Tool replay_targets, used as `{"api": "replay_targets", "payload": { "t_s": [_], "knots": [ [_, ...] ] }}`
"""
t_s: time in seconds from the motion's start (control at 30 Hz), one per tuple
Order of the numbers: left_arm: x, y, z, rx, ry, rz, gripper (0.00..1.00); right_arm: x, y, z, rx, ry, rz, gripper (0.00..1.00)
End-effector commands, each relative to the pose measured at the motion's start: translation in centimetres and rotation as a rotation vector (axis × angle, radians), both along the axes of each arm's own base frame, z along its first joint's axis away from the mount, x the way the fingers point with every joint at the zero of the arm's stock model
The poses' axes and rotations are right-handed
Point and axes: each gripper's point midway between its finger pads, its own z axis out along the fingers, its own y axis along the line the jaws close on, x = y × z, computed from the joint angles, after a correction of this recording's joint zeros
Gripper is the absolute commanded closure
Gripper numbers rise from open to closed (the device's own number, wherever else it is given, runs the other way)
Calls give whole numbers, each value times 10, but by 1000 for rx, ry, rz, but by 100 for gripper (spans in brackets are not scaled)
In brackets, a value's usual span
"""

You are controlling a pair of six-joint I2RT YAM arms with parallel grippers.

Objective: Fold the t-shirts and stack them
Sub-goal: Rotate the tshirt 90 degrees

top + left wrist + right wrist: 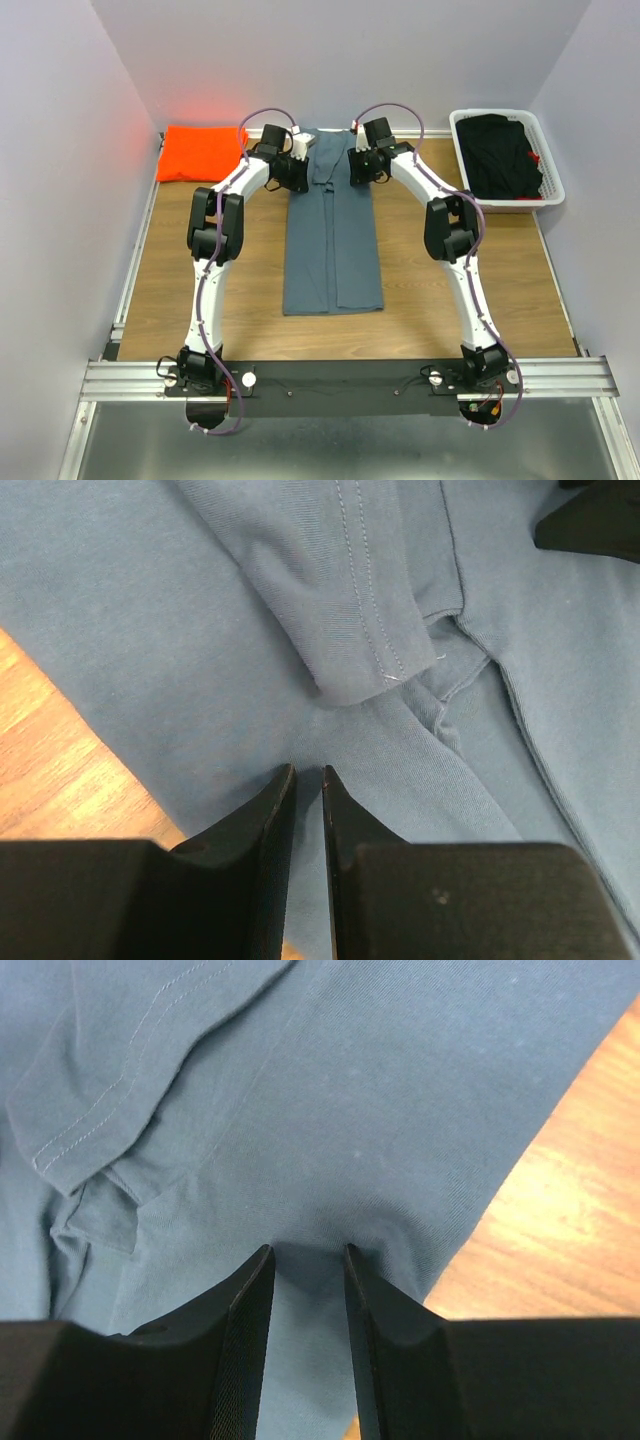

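I see both arms arched forward, left gripper (293, 165) and right gripper (358, 165) tipped down at the far end of the blue-grey t-shirt (330, 250), a long folded strip mid-table (440, 290). The left jaws pinch its cloth; the right jaws are opening. The orange t-shirt (200, 152) lies folded far left.

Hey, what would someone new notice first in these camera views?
A slate blue-grey t-shirt, folded into a long strip, lies down the middle of the table, with the left gripper pinching its far end and the right gripper opening there. A bright orange t-shirt sits folded in the far left corner, and a white basket of dark clothes stands far right.
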Motion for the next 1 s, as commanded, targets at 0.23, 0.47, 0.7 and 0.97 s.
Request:
{"api": "replay_targets", "payload": {
  "t_s": [0.23,0.47,0.7,0.97],
  "knots": [
    [1,2,44,-24,-76,-67,46,0,1,23,69,-12,41,32],
    [-20,24,176,-2,-394,-118,2,-40,13,177,204,-207,191,0],
    [-84,52,292,23,-725,-94,2,-89,-20,252,73,-416,292,0],
    [-187,39,264,-12,-772,-370,2,-195,-32,223,41,-349,632,0]
  ]
}}
